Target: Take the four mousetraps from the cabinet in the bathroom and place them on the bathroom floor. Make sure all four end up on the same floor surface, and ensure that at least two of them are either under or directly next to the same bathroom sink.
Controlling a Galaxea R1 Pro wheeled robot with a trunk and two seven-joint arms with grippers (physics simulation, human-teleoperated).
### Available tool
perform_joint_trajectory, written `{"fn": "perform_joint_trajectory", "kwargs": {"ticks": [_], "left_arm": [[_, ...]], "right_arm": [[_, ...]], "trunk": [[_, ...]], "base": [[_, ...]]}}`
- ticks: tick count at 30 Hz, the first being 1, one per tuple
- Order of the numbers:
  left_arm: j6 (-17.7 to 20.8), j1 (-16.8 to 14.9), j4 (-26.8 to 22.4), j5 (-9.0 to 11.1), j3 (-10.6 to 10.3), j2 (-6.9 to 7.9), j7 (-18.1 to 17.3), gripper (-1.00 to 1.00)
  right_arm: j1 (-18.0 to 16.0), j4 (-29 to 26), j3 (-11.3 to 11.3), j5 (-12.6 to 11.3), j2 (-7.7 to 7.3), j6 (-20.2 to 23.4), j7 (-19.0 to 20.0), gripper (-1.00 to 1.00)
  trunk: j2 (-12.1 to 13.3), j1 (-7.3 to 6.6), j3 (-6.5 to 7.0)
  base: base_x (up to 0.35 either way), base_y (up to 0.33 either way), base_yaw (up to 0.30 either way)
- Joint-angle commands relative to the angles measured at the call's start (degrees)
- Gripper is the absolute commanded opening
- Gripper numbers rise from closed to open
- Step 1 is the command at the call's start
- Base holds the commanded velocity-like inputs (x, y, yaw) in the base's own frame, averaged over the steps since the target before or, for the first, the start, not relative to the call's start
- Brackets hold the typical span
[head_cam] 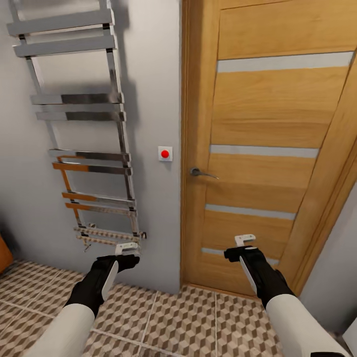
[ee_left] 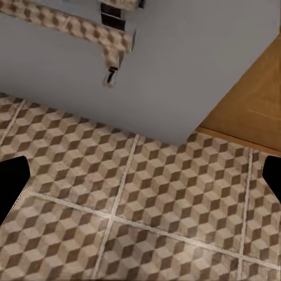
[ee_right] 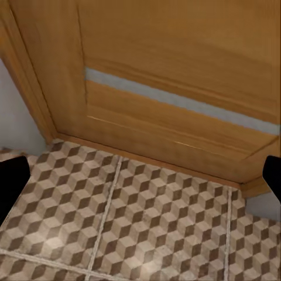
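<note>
While both arms reach forward over the bathroom floor (head_cam: 183, 317), the robot faces a grey wall (head_cam: 153, 74) and a closed wooden door (head_cam: 267, 148). The floor tiles carry a brown, beige and white cube pattern with pale grout lines, and they run up to the foot of the wall and to the door's threshold.

The left gripper (head_cam: 127, 248) hangs low in front of the wall, just below a chrome towel rail (head_cam: 84, 124) fixed there. In the left wrist view its two dark fingertips (ee_left: 13, 181) sit at opposite edges with bare tile between them, so the jaws stand apart and hold nothing.

The right gripper (head_cam: 245, 241) is held in front of the lower part of the door. Its fingertips (ee_right: 12, 184) likewise sit wide apart over tile, with nothing between them.

On the wall between the rail and the door is a small white plate with a red button (head_cam: 165, 153). The door has a metal lever handle (head_cam: 201, 173) and pale horizontal strips. At the far left edge an orange-brown corner (head_cam: 4, 254) shows, possibly furniture; too little is visible to tell.
</note>
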Motion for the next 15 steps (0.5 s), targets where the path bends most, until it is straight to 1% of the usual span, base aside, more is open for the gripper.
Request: {"fn": "perform_joint_trajectory", "kwargs": {"ticks": [1, 15], "left_arm": [[0.3, -0.05, -0.05, 0.02, 0.19, -0.07, 0.02, 1.0], [0.35, -0.05, -0.05, -0.03, 0.17, -0.07, 0.09, 1.0]], "right_arm": [[-0.01, -0.11, -0.06, 0.36, 0.01, 0.32, 0.07, 1.0], [-0.01, -0.12, -0.06, 0.36, 0.01, 0.32, 0.07, 1.0]], "trunk": [[0.37, -0.23, 0.12], [5.99, -3.3, 2.63]], "base": [[0.0, 0.0, 0.3], [0.0, 0.0, 0.3]]}}
